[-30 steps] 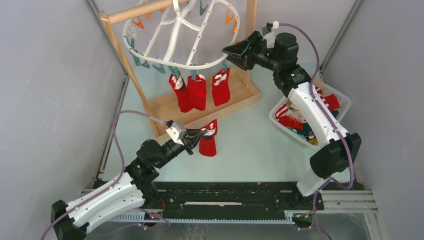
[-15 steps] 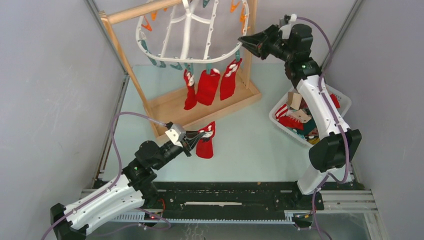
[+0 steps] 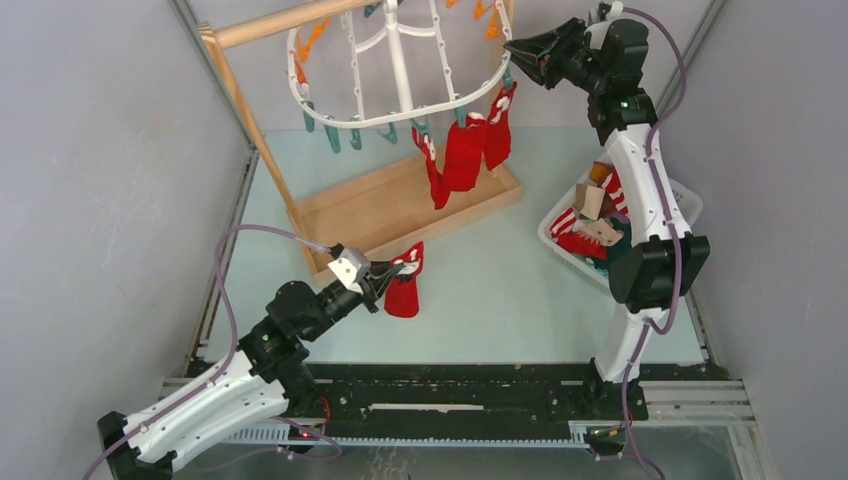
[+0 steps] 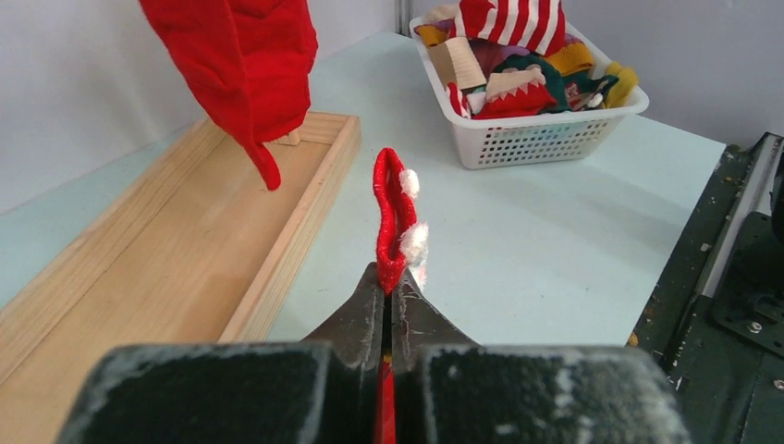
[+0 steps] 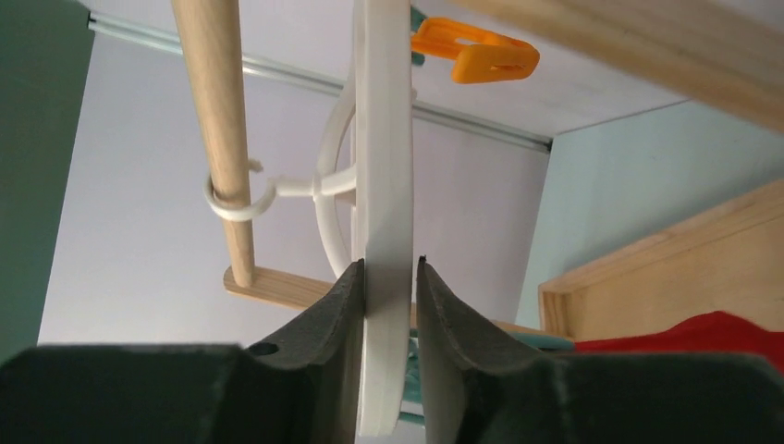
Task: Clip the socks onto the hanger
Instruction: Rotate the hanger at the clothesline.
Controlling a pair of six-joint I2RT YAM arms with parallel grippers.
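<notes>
Right gripper [image 5: 388, 268]: jaws pinching the hanger [image 5: 384, 139] rim at far right, probably to steady or turn it. Left gripper [image 4: 388, 287]: jaws pressed together on a red sock [image 4: 393, 213], held above the near tabletop [image 4: 555, 240], ready for clipping.

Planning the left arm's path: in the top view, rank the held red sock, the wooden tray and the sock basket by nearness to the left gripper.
1. Red sock, pinched in the left gripper.
2. Wooden tray, just beyond it, toward the back.
3. Sock basket, well off to the right.
</notes>
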